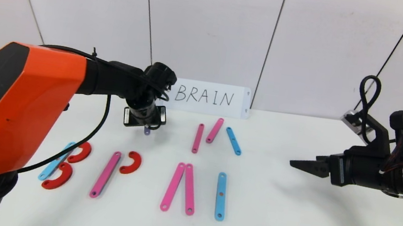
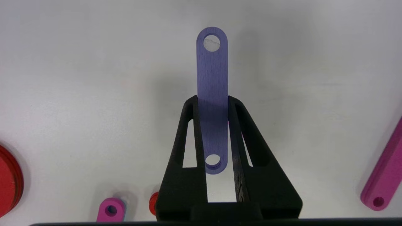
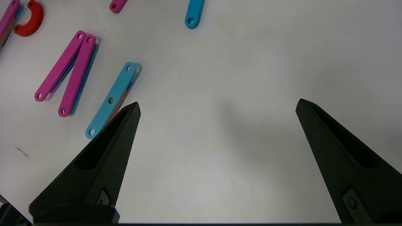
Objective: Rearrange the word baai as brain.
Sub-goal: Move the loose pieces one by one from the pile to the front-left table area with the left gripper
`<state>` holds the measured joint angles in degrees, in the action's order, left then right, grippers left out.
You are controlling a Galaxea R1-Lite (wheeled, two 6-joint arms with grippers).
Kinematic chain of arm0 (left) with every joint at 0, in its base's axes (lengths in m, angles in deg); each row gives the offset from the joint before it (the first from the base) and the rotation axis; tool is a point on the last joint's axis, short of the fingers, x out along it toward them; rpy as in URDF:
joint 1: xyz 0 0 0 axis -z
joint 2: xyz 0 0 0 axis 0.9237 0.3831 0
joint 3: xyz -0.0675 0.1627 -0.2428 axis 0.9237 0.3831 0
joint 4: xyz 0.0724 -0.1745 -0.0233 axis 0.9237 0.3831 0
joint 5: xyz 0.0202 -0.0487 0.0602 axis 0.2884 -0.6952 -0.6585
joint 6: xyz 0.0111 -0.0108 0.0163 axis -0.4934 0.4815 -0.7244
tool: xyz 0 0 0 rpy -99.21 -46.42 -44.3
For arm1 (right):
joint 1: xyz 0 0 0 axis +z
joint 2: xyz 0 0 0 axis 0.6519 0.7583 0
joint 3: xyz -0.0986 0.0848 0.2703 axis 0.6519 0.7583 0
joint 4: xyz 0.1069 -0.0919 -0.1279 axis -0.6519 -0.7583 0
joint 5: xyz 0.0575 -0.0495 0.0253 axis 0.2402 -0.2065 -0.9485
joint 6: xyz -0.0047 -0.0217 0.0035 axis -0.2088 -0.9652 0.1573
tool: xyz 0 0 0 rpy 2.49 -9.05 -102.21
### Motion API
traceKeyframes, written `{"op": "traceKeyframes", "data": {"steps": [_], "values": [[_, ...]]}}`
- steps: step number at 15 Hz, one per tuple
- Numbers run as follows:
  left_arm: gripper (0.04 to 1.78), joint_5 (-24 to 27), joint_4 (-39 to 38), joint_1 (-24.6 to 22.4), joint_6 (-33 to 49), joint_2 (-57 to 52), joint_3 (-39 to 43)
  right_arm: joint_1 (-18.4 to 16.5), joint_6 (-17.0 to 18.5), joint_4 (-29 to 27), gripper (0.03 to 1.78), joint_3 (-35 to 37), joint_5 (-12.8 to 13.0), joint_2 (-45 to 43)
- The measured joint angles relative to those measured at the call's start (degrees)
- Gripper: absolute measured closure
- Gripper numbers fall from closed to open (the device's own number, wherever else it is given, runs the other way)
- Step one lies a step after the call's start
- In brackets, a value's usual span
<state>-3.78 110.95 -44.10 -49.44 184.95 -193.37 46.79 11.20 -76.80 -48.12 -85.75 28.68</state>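
Gripping a short purple strip between closed fingers, left gripper hanging toward the table's far edge, just before the white card. Idling spread wide near the right edge, right gripper. Judging progress early: lying nearer the front, a B, a pink strip with red arc, two joined pink strips, a blue strip; three spare strips waiting behind; R and N remaining unbuilt.
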Motion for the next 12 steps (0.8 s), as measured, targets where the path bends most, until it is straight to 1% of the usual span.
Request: {"op": "traceKeyframes", "data": {"steps": [2,4,9,12], "values": [[1.55,0.04,1.93,0.0,1.43,-2.35,1.33,0.0,0.02,-0.02,0.08,0.0,0.0,0.0],[1.55,0.12,3.19,0.06,3.44,-5.13,4.47,0.0,0.0,0.0,0.08,0.05,0.0,0.0],[1.55,0.0,3.21,2.01,11.22,-14.18,17.53,0.11,-0.05,-0.02,0.08,0.13,0.0,-0.02],[1.55,-0.21,3.62,5.16,16.51,-20.02,24.95,0.2,-0.05,-0.02,0.08,0.18,0.0,-0.05]]}}
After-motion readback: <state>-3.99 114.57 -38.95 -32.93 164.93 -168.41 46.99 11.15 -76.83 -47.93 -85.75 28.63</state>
